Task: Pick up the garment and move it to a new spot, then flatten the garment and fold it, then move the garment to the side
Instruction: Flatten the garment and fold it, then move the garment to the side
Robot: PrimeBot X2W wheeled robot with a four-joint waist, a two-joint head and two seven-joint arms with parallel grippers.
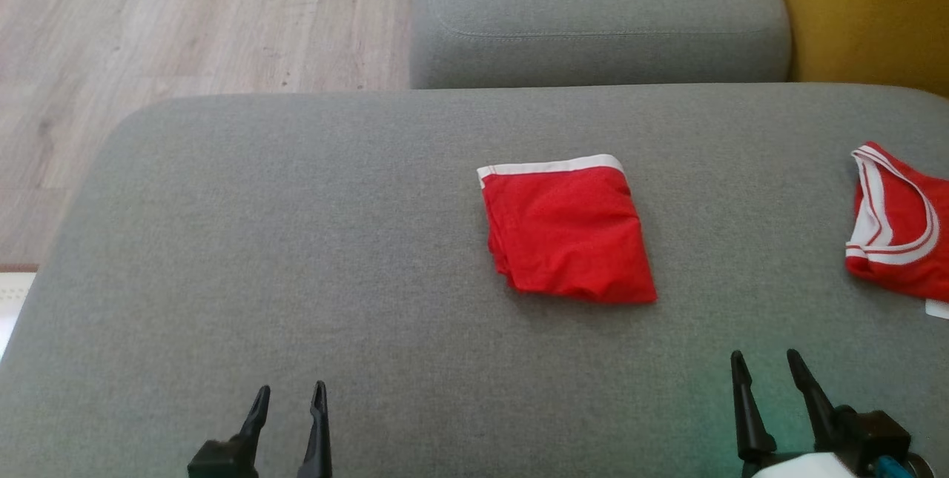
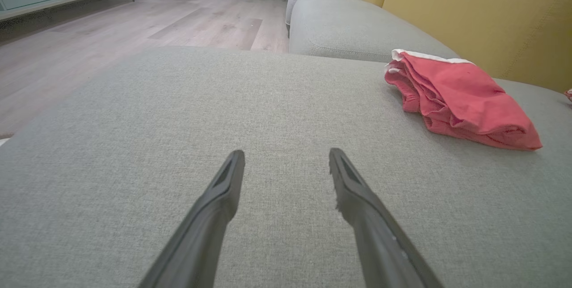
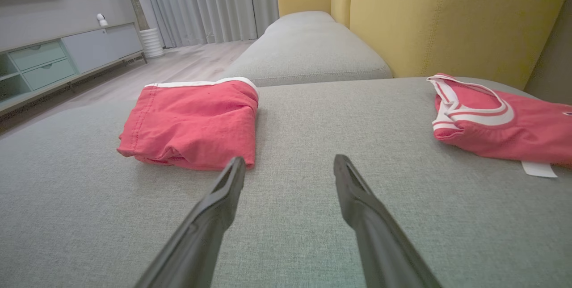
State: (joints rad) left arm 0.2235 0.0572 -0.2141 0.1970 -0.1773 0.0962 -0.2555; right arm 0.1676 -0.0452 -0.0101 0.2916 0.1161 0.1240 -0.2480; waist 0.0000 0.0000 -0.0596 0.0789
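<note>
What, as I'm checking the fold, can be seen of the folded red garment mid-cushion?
The folded red garment is a compact, roughly square stack of soft fabric with a white band along its far edge. Layered edges show on its left side; the top is lightly wrinkled. It lies flat on the grey sofa cushion, touching nothing else: the left gripper and right gripper are open, apart from it.

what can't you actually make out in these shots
Second red garment: head and right wrist views, cut off by the right edge; full shape unknown.
Folded red garment: inner layers hidden under its own top fold.
White tag: right wrist view, too small to read.
</note>
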